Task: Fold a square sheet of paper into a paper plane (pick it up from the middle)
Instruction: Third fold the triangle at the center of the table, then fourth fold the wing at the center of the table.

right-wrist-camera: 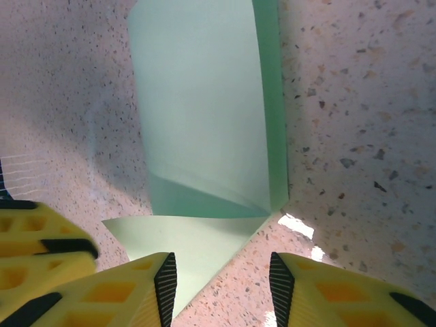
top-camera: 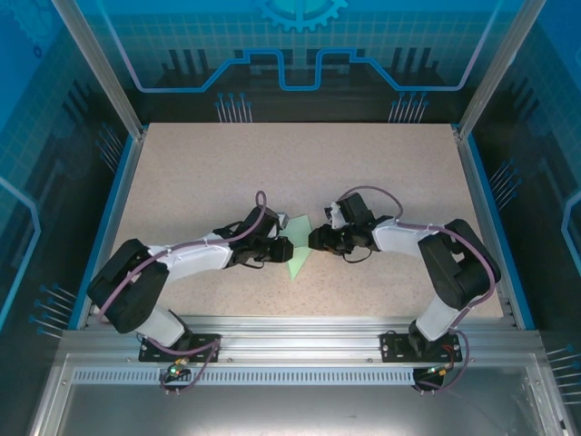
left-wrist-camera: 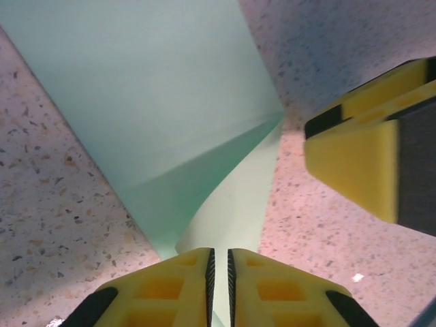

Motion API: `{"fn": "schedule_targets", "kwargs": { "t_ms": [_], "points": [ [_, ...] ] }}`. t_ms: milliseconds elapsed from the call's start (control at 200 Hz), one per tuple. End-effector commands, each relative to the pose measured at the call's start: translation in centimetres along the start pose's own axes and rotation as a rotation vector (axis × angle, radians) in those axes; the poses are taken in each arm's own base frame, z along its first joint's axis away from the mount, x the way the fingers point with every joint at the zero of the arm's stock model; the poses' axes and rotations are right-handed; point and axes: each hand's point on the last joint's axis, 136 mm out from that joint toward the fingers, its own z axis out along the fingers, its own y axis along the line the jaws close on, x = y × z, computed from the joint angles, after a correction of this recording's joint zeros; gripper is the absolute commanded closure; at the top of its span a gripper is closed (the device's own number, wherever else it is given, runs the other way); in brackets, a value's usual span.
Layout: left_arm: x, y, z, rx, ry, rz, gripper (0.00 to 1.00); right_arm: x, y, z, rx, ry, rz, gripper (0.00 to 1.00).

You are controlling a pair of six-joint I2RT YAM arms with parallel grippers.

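Left gripper (left-wrist-camera: pixel 219 262) up close in its wrist view: jaws were closing, down to a narrow slit. The near edge of the sheet of paper (left-wrist-camera: pixel 157 102) ran into that slit, but it was not yet clamped on the paper. Right gripper (right-wrist-camera: pixel 223 272) was about half open and gripped nothing; a folded corner of the sheet lay flat under its gap. Sheet was partly folded with one flap raised, sitting mid-table (top-camera: pixel 272 163) between the two grippers, which faced each other close together.
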Motion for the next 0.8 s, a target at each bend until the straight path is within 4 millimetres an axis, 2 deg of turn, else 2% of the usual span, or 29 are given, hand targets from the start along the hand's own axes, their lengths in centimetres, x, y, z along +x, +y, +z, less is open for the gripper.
{"fn": "schedule_targets", "kwargs": {
  "t_ms": [0, 205, 335, 540, 740, 760, 795],
  "points": [
    [-0.3, 0.8, 0.7, -0.033, 0.015, -0.002, 0.85, 0.3, 0.1, 0.5, -0.019, 0.026, 0.016, 0.56],
    [0.1, 2.3, 1.8, -0.097, 0.033, -0.025, 0.88, 0.2, 0.1, 0.8, -0.012, 0.028, 0.02, 0.55],
    [0.4, 2.9, 2.1, -0.12, 0.038, -0.034, 0.89, 0.2, 0.7, 1.2, -0.037, 0.038, 0.011, 0.55],
    [0.8, 3.1, 2.3, -0.121, 0.049, -0.036, 0.89, 0.2, 2.1, 1.9, -0.063, 0.058, -0.021, 0.55],
    [0.9, 3.1, 2.3, -0.121, 0.051, -0.034, 0.89, 0.8, 2.6, 2.5, -0.073, 0.086, -0.042, 0.6],
    [0.8, 3.1, 2.2, -0.122, 0.05, -0.035, 0.89, 0.0, 3.4, 2.4, -0.088, 0.072, -0.059, 0.6],
    [0.9, 3.1, 2.2, -0.121, 0.05, -0.034, 0.89, 0.0, 3.6, 2.5, -0.089, 0.077, -0.069, 0.62]
  ]
}}
